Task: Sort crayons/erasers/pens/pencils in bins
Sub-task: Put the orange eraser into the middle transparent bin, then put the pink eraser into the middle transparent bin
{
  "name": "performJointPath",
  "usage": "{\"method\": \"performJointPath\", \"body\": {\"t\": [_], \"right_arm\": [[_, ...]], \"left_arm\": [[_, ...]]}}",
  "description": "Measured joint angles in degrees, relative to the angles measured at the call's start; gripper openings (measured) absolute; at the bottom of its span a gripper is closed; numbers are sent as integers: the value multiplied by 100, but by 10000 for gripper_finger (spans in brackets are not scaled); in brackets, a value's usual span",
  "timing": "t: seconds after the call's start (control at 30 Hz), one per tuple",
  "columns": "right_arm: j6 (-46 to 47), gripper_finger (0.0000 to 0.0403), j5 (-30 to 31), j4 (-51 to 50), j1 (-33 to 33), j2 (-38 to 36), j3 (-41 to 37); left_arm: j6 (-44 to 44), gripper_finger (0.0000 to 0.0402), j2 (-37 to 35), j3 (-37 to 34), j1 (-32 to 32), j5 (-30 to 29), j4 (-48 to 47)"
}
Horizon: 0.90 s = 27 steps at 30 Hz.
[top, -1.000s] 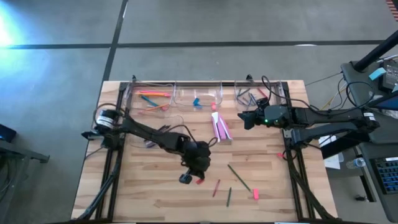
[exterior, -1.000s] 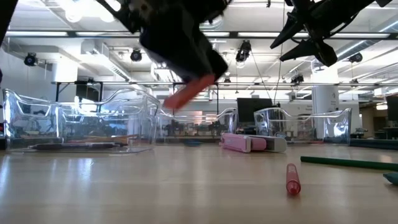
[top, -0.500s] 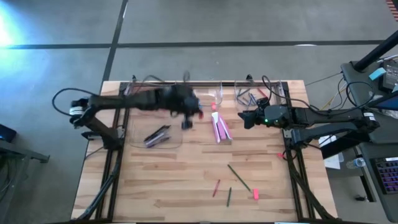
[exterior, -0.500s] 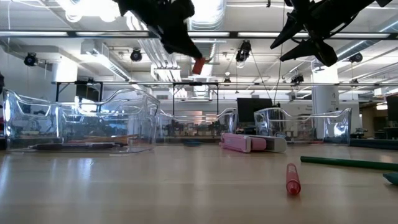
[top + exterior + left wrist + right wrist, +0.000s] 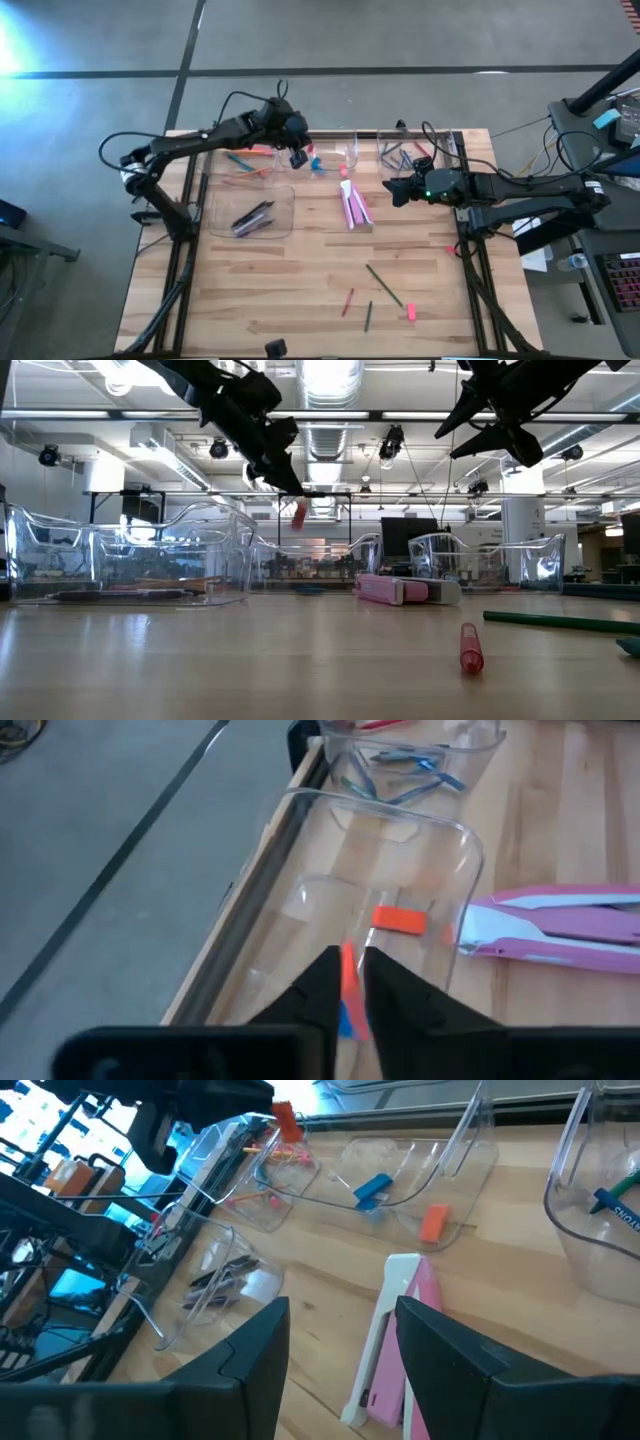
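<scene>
My left gripper (image 5: 299,158) hangs over the middle clear bin (image 5: 322,140) at the table's far edge, shut on an orange-red eraser (image 5: 299,515). That eraser also shows in the right wrist view (image 5: 286,1122). A blue eraser (image 5: 372,1188) lies in the bin. A second orange eraser (image 5: 433,1223) lies at the bin's near wall; inside or outside, I cannot tell. My right gripper (image 5: 392,190) waits open, in the air at the right, holding nothing. My left gripper pinches the orange-red eraser (image 5: 347,975) between its two fingers, at their free ends. The fingers slant down toward the table's right. The eraser pokes out below the fingertips (image 5: 295,486), lifted clear above the bin.
The far-left bin (image 5: 245,158) holds pencils, the far-right bin (image 5: 410,152) crayons, the near-left bin (image 5: 250,213) dark sticks. A pink and white object (image 5: 355,205) lies mid-table. Green pencils (image 5: 385,286), a red crayon (image 5: 347,301) and a pink eraser (image 5: 411,313) lie near the front.
My left gripper has swung from the table's near middle up and toward the far edge, carrying the orange-red eraser, and has tipped from pointing down to slanting. It is now over the middle bin.
</scene>
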Motion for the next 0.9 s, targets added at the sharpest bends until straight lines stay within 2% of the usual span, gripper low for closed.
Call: {"method": "performJointPath", "body": {"t": [0.17, 0.27, 0.33, 0.47, 0.67, 0.9], "right_arm": [[1, 173, -118, 2, 2, 0, 0], [57, 173, -462, 2, 2, 0, 0], [180, 173, -789, -2, 51, 5, -2], [361, 173, -1146, -28, 471, 144, -2], [763, 173, -1164, -87, 1578, 718, -2], [1811, 173, -1363, -242, 2900, 1573, -2]], "left_arm": [[-298, 111, -45, 153, 95, 25, -55], [-441, 152, -201, 386, 97, 55, -263], [-485, 166, -426, 521, 62, 237, -348], [-734, 163, -1081, 504, -216, 571, -72], [-754, 134, -2060, 212, -834, 584, 229], [-1144, 127, -2643, -242, -1572, 585, 266]]}}
